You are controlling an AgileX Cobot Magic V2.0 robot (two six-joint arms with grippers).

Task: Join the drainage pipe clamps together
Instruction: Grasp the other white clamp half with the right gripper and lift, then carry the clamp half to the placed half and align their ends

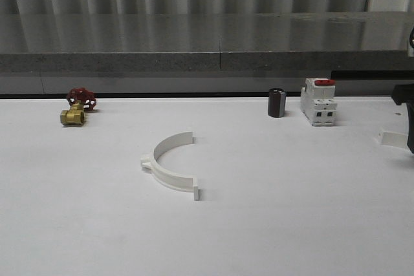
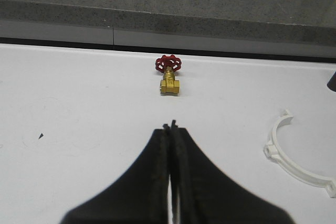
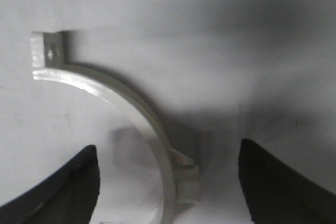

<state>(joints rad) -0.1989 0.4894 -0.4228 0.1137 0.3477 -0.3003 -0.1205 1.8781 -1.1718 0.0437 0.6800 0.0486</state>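
One white half-ring drainage pipe clamp (image 1: 169,165) lies flat in the middle of the table, its open side facing right. It also appears in the left wrist view (image 2: 294,156), off to the side of my left gripper (image 2: 170,127), which is shut with nothing in it and hangs above bare table. A second clamp (image 3: 131,108) lies on the table directly under my right gripper (image 3: 168,148), which is open. Its curved band and side lug sit between the two spread fingers, apart from both. In the front view this clamp (image 1: 391,138) peeks out beside my right arm (image 1: 407,117) at the far right edge.
A brass valve with a red handwheel (image 1: 77,109) stands at the back left, ahead of the left gripper (image 2: 169,77). A small black cylinder (image 1: 277,103) and a white breaker with a red top (image 1: 319,103) stand at the back right. A grey ledge (image 1: 207,50) borders the table's far side.
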